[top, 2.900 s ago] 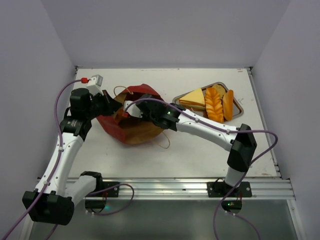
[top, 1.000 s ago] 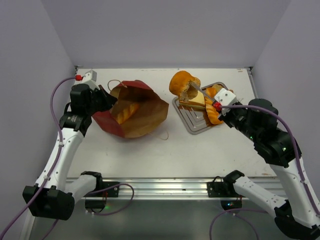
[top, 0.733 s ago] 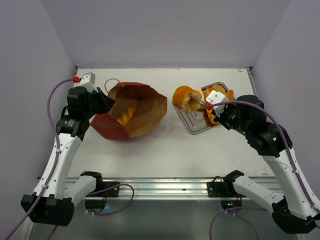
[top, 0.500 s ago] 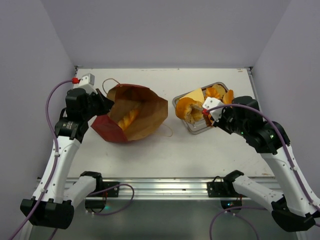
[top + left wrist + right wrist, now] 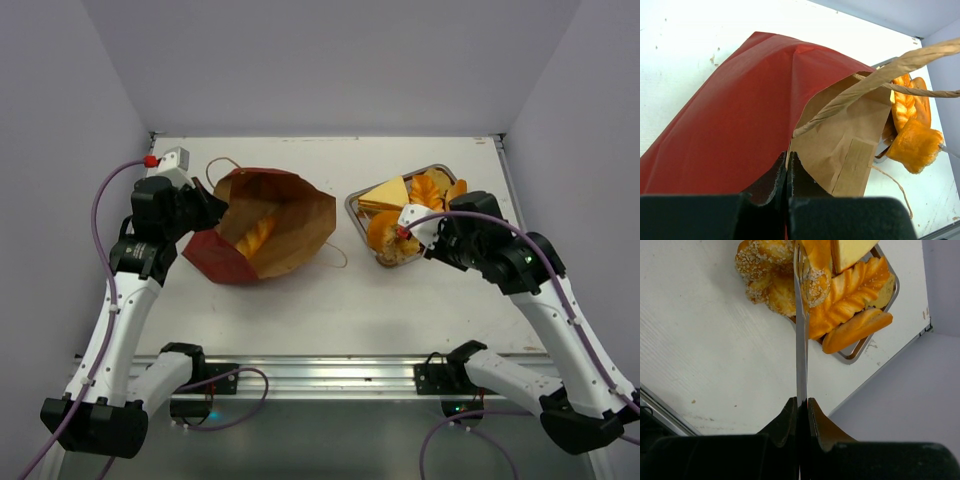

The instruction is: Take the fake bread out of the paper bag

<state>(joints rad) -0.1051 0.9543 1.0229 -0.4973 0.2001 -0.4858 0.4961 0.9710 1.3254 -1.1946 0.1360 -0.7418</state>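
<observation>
Paper bag (image 5: 300, 215) — red, kraft-lined, open: one golden loaf (image 5: 255, 235) inside; left gripper (image 5: 787, 170) pinches rim. Steel tray (image 5: 852, 358) right of bag: sandwich (image 5: 850, 250), braided loaf (image 5: 850, 290), seeded roll (image 5: 760, 262) in tongs (image 5: 800, 340) — right gripper (image 5: 802, 407) clamps them.

The paper bag (image 5: 212, 262) is red outside, brown inside; the fake bread (image 5: 384, 233) orange-golden.

Showed matt red paper outside the paper bag (image 5: 300, 225), brown kraft inside, a twisted-paper handle (image 5: 860, 90). Showed glossy fake bread (image 5: 850, 290), one roll (image 5: 757, 260) grainy; smooth shiny metal tongs (image 5: 801, 350) and tray (image 5: 859, 353).
</observation>
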